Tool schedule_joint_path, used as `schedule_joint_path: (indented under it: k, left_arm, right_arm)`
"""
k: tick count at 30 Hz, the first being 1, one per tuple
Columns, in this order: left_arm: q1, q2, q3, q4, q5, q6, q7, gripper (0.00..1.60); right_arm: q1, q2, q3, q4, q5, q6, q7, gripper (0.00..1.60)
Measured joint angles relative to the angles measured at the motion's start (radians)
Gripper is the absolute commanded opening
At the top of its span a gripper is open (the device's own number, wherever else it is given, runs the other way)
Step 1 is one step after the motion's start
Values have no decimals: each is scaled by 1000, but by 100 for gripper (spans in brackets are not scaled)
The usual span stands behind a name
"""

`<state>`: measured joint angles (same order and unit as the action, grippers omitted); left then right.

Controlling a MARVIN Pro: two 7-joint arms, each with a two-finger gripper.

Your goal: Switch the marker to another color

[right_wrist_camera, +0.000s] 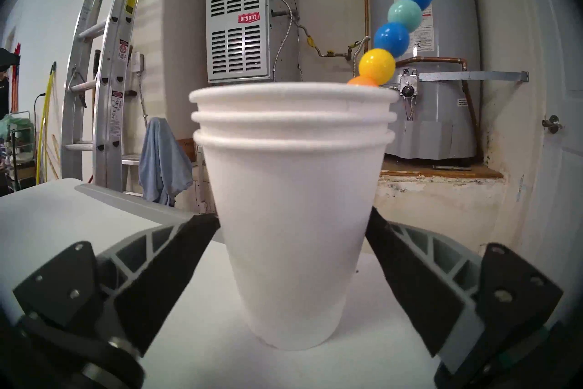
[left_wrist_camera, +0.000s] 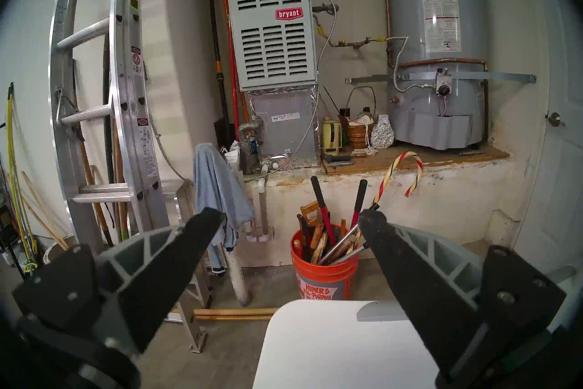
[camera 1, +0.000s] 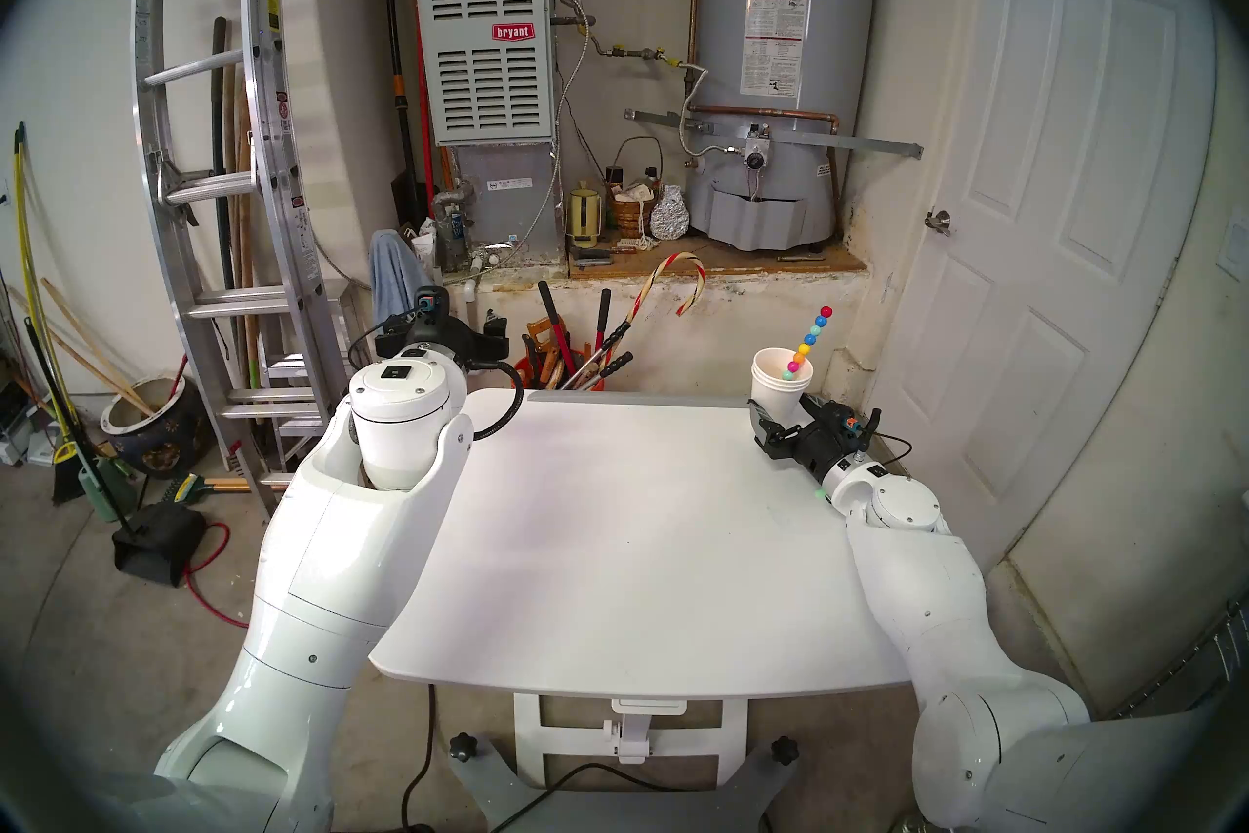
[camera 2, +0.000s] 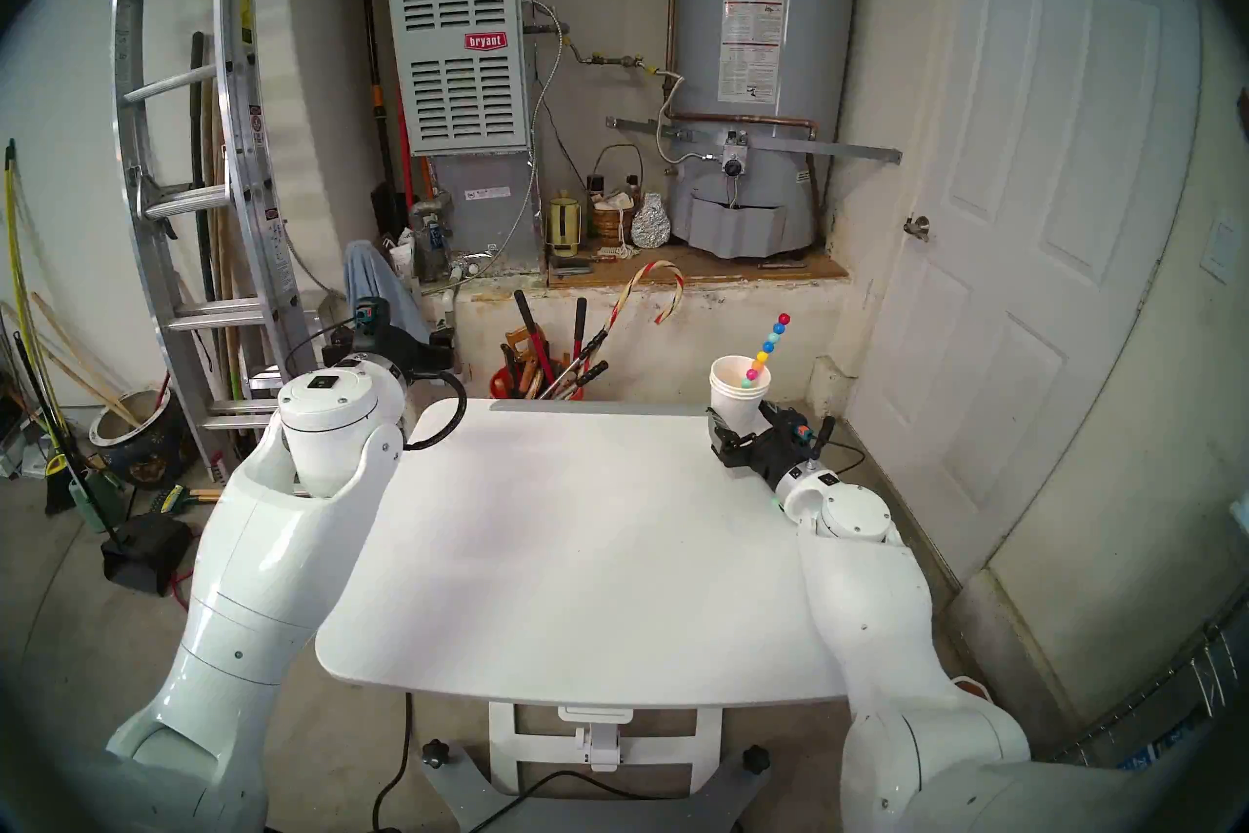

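My right gripper [right_wrist_camera: 291, 240] stands wide apart on either side of the stacked white cups [right_wrist_camera: 291, 189] at the worktop's [camera 1: 608, 541] far right corner, the fingers flanking the lower wall; I cannot tell whether they touch it, and nothing is gripped yet. The marker [camera 1: 808, 343], a stick of coloured beads, leans in the top cup against its right rim, red bead uppermost. My left gripper [left_wrist_camera: 291, 221] hangs spread and empty above the far left edge. I judge the main risk to be tipping: the cups look light, sit close to the edge, and the leaning marker loads one side, so an uneven squeeze or nudge could topple everything off the worktop. An orange bucket [left_wrist_camera: 325, 271] of tools and a striped candy cane [camera 1: 666, 287] stand beyond the worktop, blocking nothing.
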<state>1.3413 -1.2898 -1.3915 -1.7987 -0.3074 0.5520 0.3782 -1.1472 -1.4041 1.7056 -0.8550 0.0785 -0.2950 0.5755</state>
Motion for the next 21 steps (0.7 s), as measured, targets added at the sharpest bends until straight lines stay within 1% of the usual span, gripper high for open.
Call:
schedule_joint_path:
  k: [21]
  left_arm:
    - [-1, 4, 3, 0, -4, -1, 3, 160]
  right_arm:
    - [48, -2, -8, 84, -17, -45, -15, 160]
